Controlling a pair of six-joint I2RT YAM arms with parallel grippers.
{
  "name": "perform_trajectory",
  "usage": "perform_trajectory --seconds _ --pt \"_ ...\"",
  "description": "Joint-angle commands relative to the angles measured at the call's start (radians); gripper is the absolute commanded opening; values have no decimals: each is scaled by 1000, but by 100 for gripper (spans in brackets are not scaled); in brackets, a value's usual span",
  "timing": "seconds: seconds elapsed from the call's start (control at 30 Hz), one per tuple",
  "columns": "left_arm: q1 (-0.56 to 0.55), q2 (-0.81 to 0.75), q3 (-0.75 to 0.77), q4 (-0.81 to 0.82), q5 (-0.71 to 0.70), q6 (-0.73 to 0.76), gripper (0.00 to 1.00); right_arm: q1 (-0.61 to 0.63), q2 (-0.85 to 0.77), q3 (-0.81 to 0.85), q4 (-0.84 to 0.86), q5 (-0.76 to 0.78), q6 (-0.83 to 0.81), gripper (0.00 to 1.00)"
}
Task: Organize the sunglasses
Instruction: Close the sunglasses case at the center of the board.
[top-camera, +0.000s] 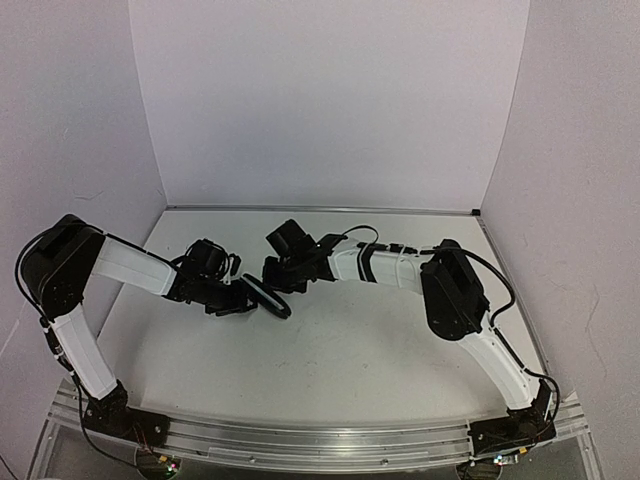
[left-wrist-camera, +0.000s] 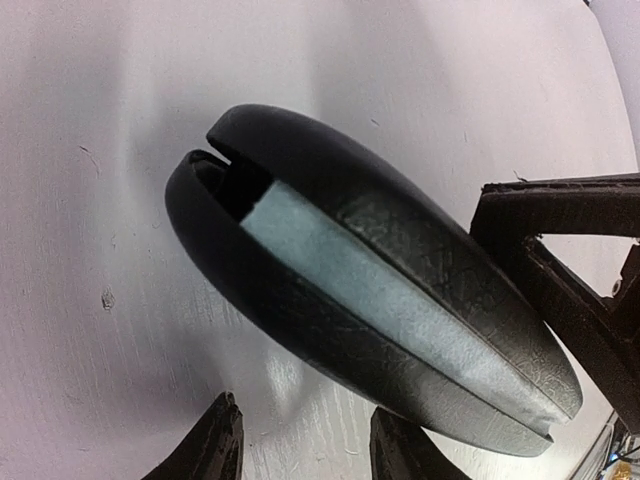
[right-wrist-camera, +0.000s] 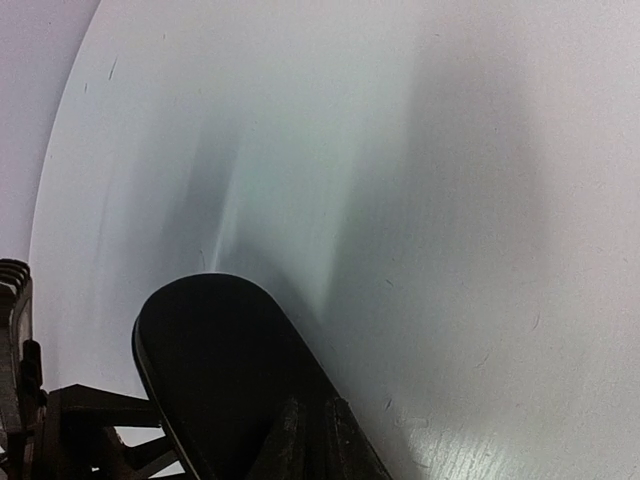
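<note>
At the middle of the white bench (top-camera: 350, 360), a black oval case (left-wrist-camera: 420, 250) is held nearly closed between the two arms. Its far end is pinched by the right jaws. The left jaws are spread just beside its near end and grip nothing. A light blue cloth (left-wrist-camera: 370, 290) is seen through the case's slit. The sunglasses are hidden in every view.

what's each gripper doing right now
left gripper: open, holding nothing
right gripper: closed on the black oval case
</note>
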Motion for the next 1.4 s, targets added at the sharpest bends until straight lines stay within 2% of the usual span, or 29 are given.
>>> perform_trajectory --seconds 0.0,0.3,0.5,1.17,1.37 --pt "-17 28 40 26 27 -19 44 70 11 49 -2 -54 -17 9" --pt "-34 62 61 39 43 -30 44 97 -26 -18 0 -34 -32 9" --pt "-50 45 23 31 40 -40 44 109 -48 -77 22 -21 -40 9" --pt "-139 -107 -149 0 -22 -128 44 119 -125 -239 97 60 -78 9" --pt "-171 -182 -173 -61 -48 -143 44 119 -145 -253 117 68 -89 14"
